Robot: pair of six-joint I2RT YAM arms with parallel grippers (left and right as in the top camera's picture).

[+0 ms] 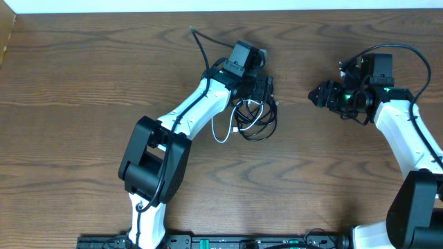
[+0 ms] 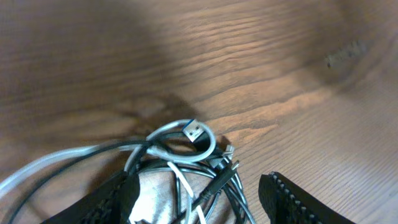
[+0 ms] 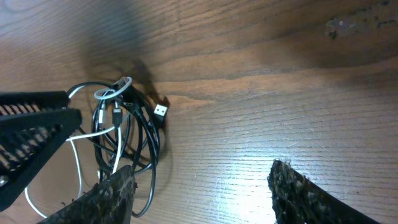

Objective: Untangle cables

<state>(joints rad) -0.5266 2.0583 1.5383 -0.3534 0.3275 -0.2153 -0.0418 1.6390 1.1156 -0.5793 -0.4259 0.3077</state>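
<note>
1. The task looks barely begun. The thin white cord (image 2: pixel 180 157) and the thin black cord (image 2: pixel 216 185) lie in one tangled bundle near the middle of the brown wood-grain worktop (image 1: pixel 83 83). Their loops are threaded through one another.
2. A small metal-tipped plug (image 2: pixel 194 132) pokes out inside a loop of the white cord. I cannot tell which cord it belongs to.
3. The only part that runs free is a stretch of white cord curving out of the bundle on the left arm's side. No loop has been drawn clear, and the two cords are nowhere apart.
4. By my judgement nearly everything is left to do. One cord has to be taken hold of and worked out of the other's coils, and then the two laid down separately.
5. The left arm (image 1: pixel 187 114) reaches diagonally across the worktop, with its wrist bent down over the far edge of the bundle. The left jaws are spread wide, one on either side of the tangle, and pinch nothing.
6. The right arm (image 1: pixel 401 131) is folded at the right side, well apart from the cords. The right jaws point toward the bundle over bare wood, and they are parted and empty.
</note>
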